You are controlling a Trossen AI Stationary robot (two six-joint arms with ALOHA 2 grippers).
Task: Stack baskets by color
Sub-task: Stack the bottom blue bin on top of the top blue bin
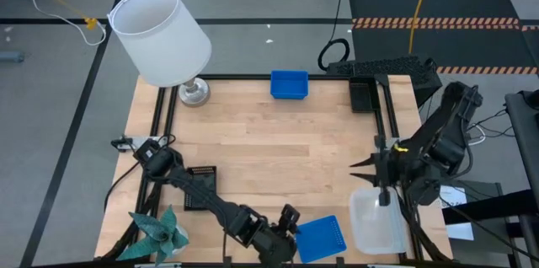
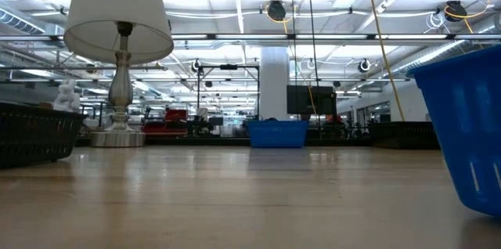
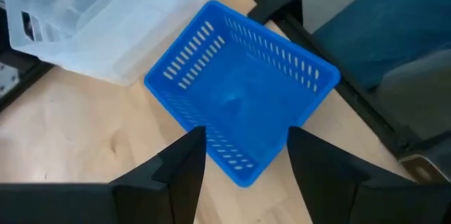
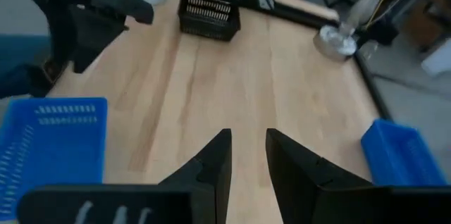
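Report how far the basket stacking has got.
Nothing is stacked yet. The near blue basket, far blue basket, two black baskets and the clear basket all sit apart. In hand: the left pincer, open, straddles the near blue basket's corner. The right pincer hovers over the clear one, holding nothing. Every colour remains to be paired.

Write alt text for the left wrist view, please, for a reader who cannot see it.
The left gripper is open, its two dark fingers on either side of one corner of a blue slotted basket on the wooden table. A clear basket lies just beyond the blue one.
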